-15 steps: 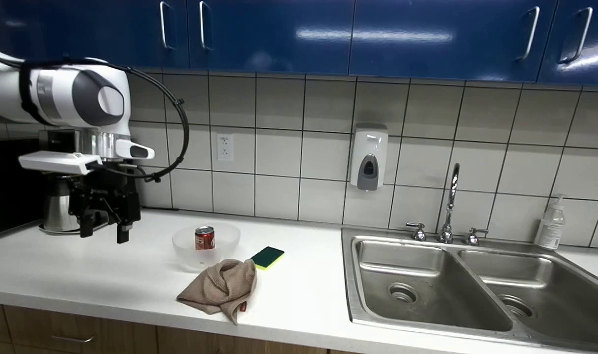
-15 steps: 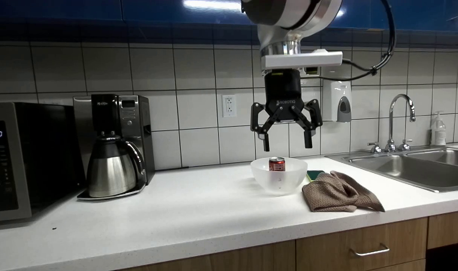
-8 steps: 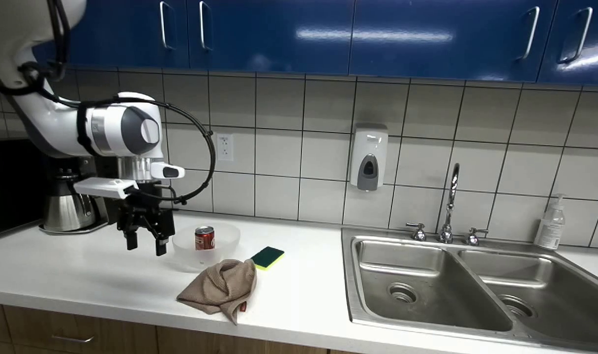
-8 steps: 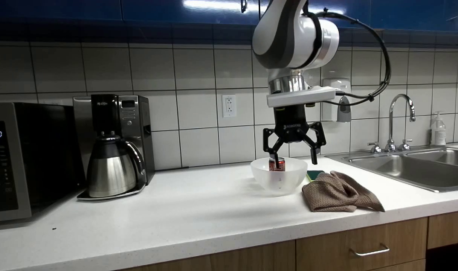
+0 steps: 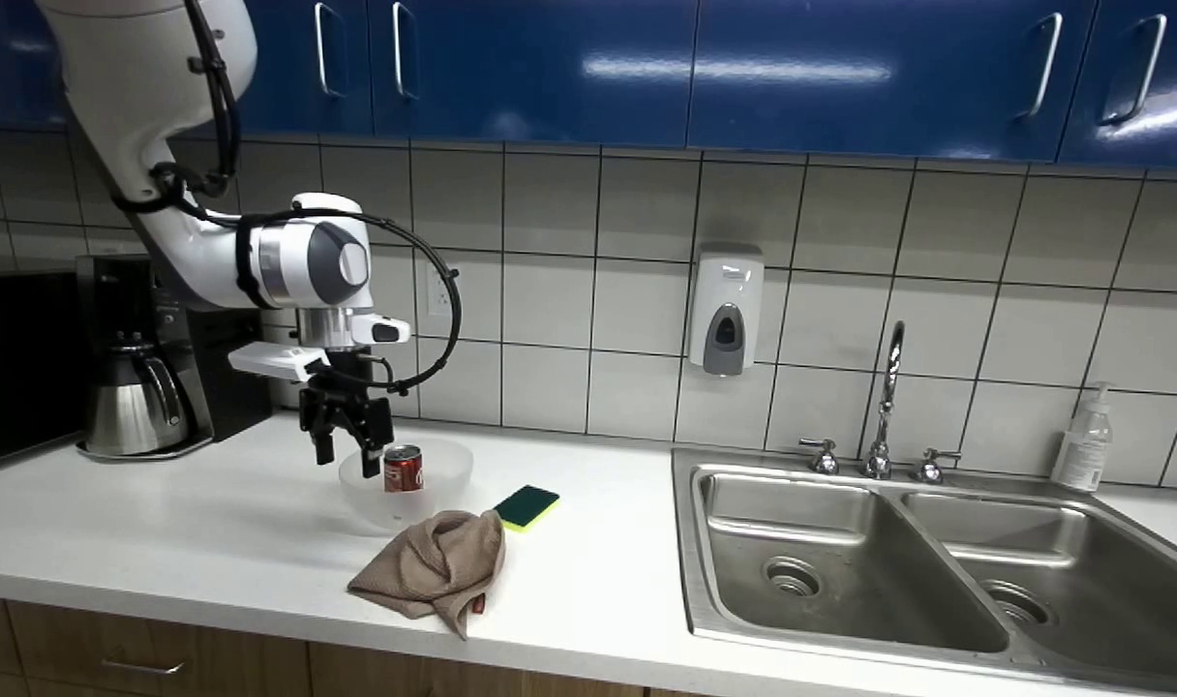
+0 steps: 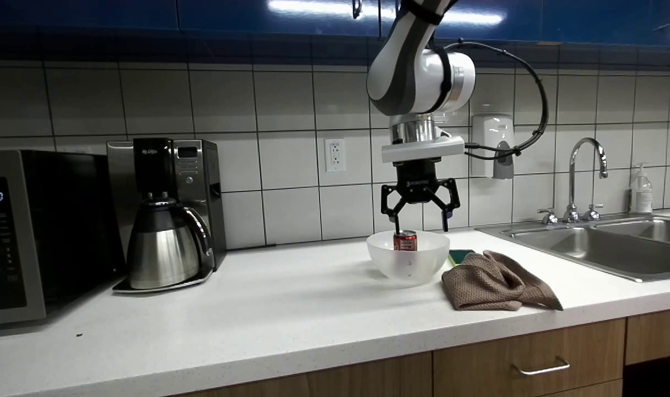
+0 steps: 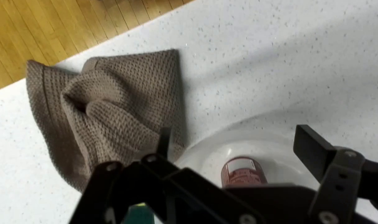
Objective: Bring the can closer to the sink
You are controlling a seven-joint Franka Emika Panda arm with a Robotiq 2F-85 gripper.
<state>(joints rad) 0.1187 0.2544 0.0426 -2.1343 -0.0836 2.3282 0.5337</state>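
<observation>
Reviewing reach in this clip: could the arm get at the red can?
Probably yes: the fingers are spread and nothing covers the can, though the bowl around it could crowd them.

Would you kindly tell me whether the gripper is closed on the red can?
No, the wrist view shows the gripper open, its fingers set wide apart, with the can ungrasped in the bowl.

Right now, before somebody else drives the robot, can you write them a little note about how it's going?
The gripper: open, holding nothing.
The can: in the bowl; in the wrist view it shows between the fingers.
The sink: right of the bowl in both exterior views.
Done: gripper is near the can, no grasp yet.
Left: likely grip it, lift it out, set it nearer the sink.
</observation>
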